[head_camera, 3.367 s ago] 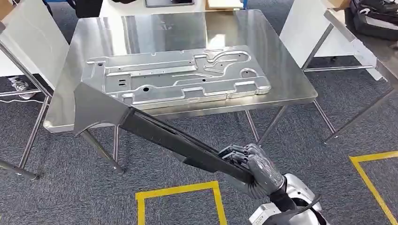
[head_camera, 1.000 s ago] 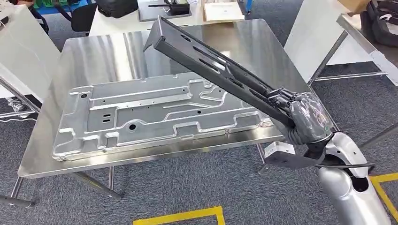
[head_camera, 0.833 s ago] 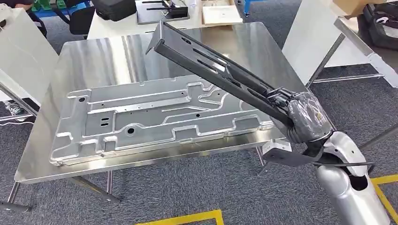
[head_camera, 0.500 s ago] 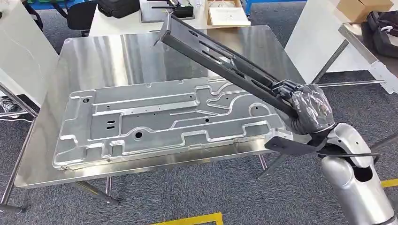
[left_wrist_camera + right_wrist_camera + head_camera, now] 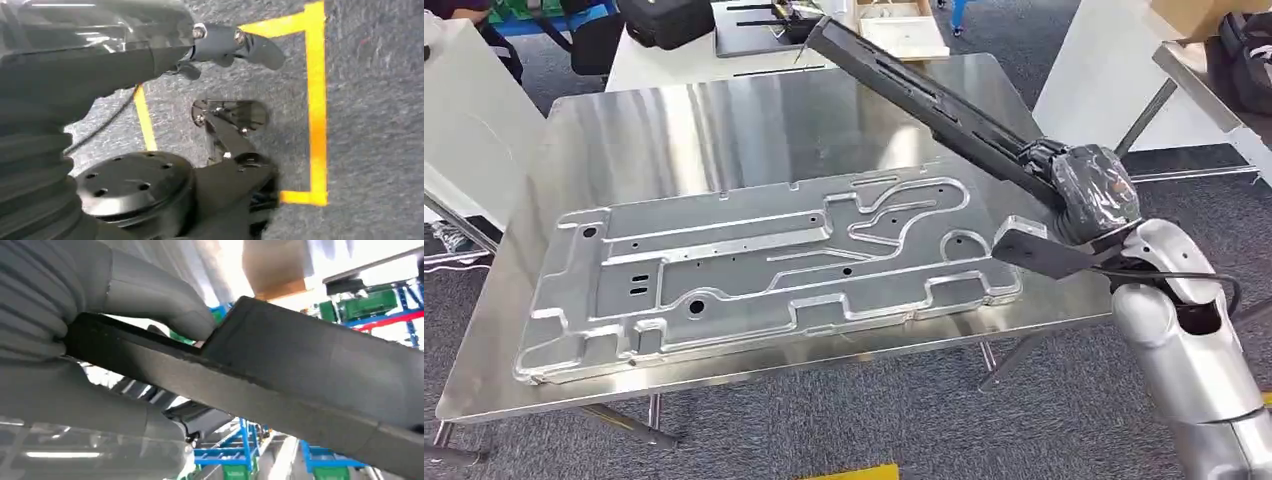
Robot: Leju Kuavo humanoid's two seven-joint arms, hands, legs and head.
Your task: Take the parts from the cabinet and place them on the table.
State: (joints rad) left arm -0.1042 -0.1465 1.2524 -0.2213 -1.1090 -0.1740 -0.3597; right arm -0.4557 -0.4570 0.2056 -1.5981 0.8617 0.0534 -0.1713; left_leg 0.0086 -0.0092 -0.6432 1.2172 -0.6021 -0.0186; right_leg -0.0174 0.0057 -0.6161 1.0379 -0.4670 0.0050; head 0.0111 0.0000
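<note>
My right hand (image 5: 1089,195) grips one end of a long dark slotted metal part (image 5: 924,95). The part slants up and away over the right side of the steel table (image 5: 674,120), its far end past the table's back edge. In the right wrist view the thumb and fingers of my right hand (image 5: 75,300) clamp the dark part (image 5: 300,380). A large stamped silver panel (image 5: 754,260) lies flat on the near half of the table. My left hand (image 5: 100,40) hangs over the carpet, fingers stretched out, holding nothing.
Behind the steel table stands a white table with a black bag (image 5: 664,20) and a cardboard box (image 5: 904,25). White slanted panels on frames flank the table at left (image 5: 474,110) and right (image 5: 1104,70). Yellow tape (image 5: 317,100) marks the grey carpet.
The view has moved closer to the table. My right hand has lifted the long dark part from below the table's front edge to above its right side, its far end swinging toward the back.
</note>
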